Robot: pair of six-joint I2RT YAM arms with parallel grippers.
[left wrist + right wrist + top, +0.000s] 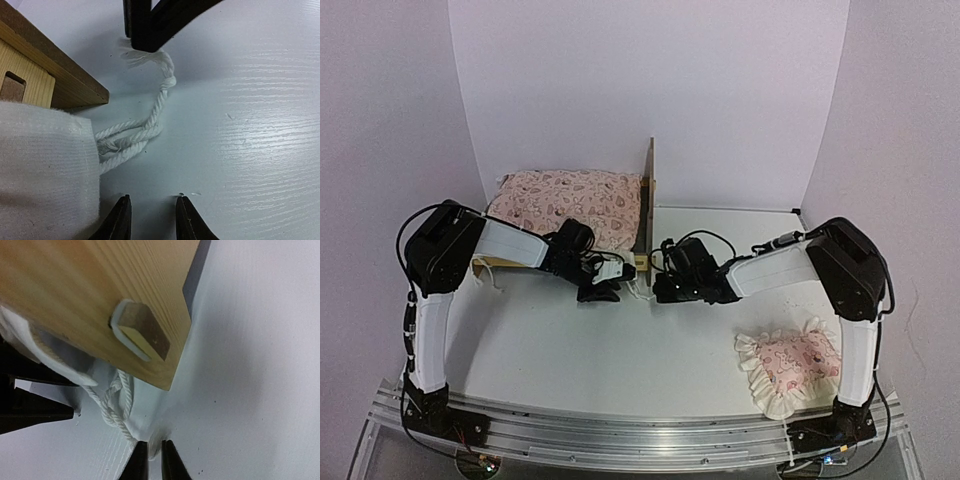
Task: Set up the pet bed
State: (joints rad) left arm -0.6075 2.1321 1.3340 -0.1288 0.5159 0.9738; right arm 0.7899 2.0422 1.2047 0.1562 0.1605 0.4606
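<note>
Nearest us, a ruffled pillow (788,368) lies on the white table (570,350) by the right base. Mid-table we see the left gripper (153,205) slightly parted and empty, while the right gripper (154,450) is slightly open at the white cord's end. Behind them the pet bed (648,195) carries a pink cushion (570,200), backed by pale walls (650,80).

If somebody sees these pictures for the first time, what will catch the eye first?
The eye goes first to the near corner of the pet bed, at the back of the table, with the pink mattress lying on it. There the right gripper is slightly open at the end of a white cord, and the left gripper stands open beside it. A small pink ruffled pillow lies alone at the front right.
</note>
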